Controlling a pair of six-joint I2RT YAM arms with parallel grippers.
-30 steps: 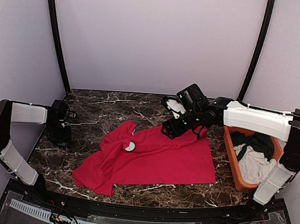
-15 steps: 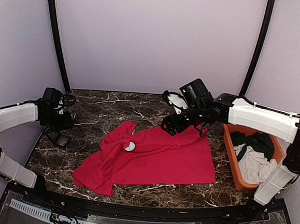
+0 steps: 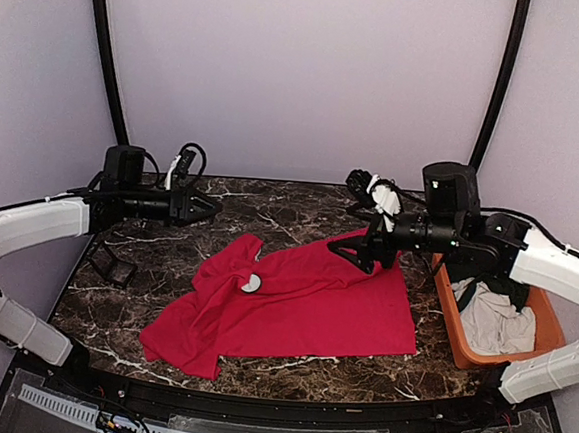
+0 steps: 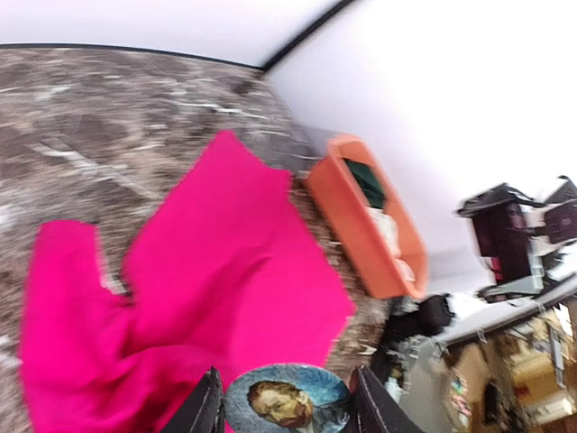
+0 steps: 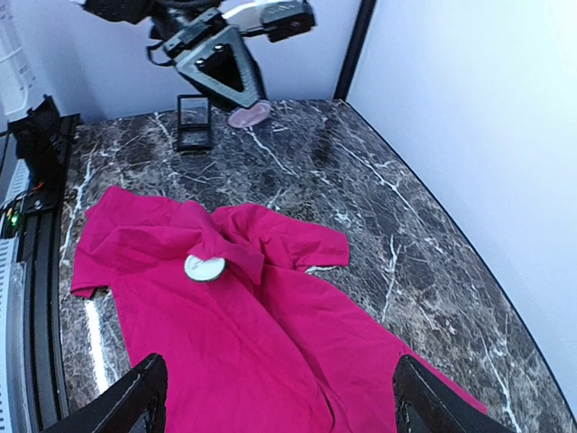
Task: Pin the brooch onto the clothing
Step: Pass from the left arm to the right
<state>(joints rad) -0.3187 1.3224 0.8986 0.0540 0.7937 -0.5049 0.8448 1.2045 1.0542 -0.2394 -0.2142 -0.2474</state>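
The red T-shirt (image 3: 293,302) lies spread and rumpled on the marble table; it also shows in the left wrist view (image 4: 207,262) and the right wrist view (image 5: 252,334). My left gripper (image 3: 210,210) hovers above the table's far left, shut on a round brooch with a painted portrait (image 4: 287,401). The right wrist view shows it from afar (image 5: 221,77), with the brooch (image 5: 250,115) at its tips. My right gripper (image 3: 367,253) is open wide and empty (image 5: 279,383), over the shirt's far right part. A white round disc (image 3: 251,283) lies on the shirt near a folded sleeve (image 5: 205,267).
An orange basket (image 3: 447,289) holding dark green and white cloth stands at the right edge, and shows in the left wrist view (image 4: 356,225). A small black box (image 3: 111,266) sits on the table at far left, seen too in the right wrist view (image 5: 193,122).
My left arm has risen from beside the black box and swung toward the table's middle with the brooch. My right gripper has drawn back to the right and turned over the shirt.
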